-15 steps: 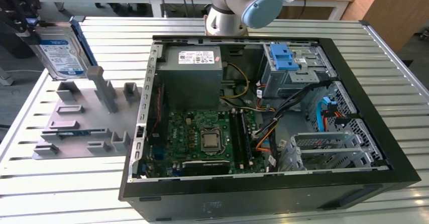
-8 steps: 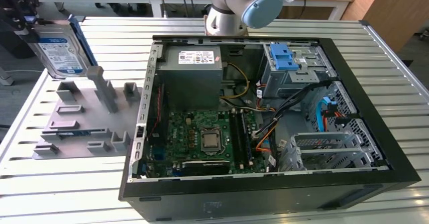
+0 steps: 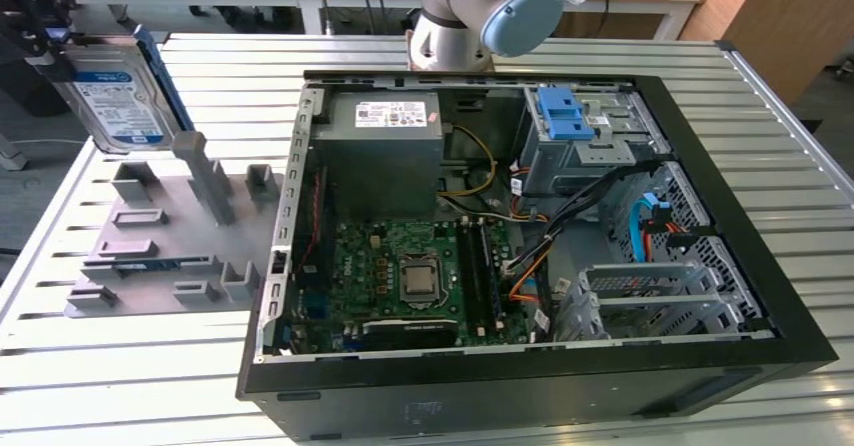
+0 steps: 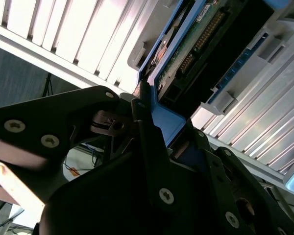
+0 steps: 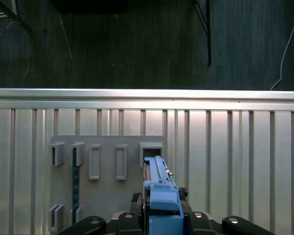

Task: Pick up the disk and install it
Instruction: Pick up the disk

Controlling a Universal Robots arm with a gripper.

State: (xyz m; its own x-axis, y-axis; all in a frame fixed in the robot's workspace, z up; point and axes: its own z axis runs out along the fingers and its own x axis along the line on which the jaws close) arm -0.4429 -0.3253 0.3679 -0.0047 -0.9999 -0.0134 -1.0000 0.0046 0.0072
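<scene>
The black gripper (image 4: 169,137) was clamped on the flat silver, blue-framed disk (image 3: 118,96) — long axis upright, hanging above the grey slotted plastic rack (image 3: 147,256).

**Figure: Item count at the workstation**

One robot arm (image 3: 494,6) with one gripper (image 5: 162,201); one disk (image 3: 120,101); one grey slotted holder plate (image 3: 160,228); one open computer case (image 3: 534,398), with one power supply (image 3: 380,156), one green motherboard (image 3: 387,276), one metal drive cage (image 3: 594,154) and one blue latch (image 3: 563,118). One slatted metal table (image 3: 134,386) lies beneath them all.
</scene>
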